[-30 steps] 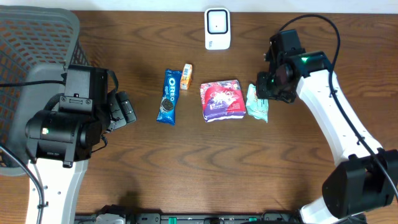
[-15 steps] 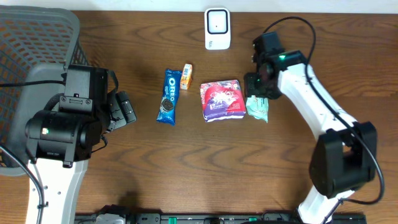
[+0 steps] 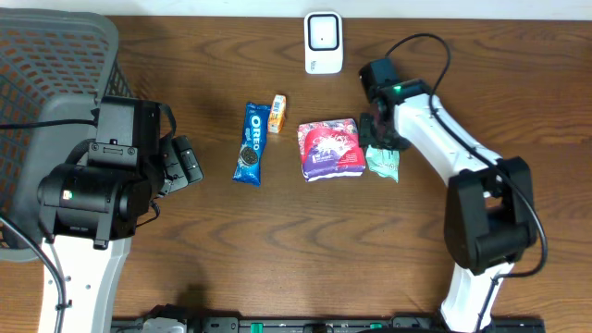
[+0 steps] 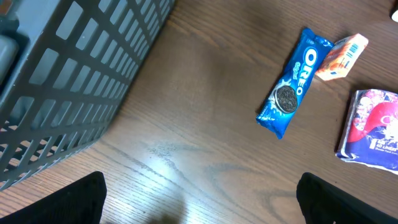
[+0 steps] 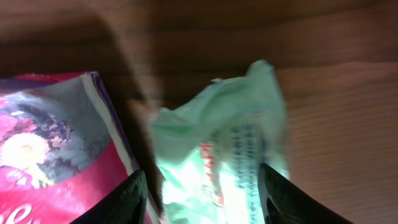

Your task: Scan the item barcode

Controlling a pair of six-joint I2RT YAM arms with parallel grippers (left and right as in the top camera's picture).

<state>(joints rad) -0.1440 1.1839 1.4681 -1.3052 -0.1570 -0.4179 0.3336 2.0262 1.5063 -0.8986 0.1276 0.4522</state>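
white link shells, black joint housings on both arms. the right arm, far from the basket, bears a green light and a looping black cable; the right gripper is black.

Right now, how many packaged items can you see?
4: Oreo pack left, small orange box beside it, purple packet centre, green packet under the right claw. The basket may hide more.
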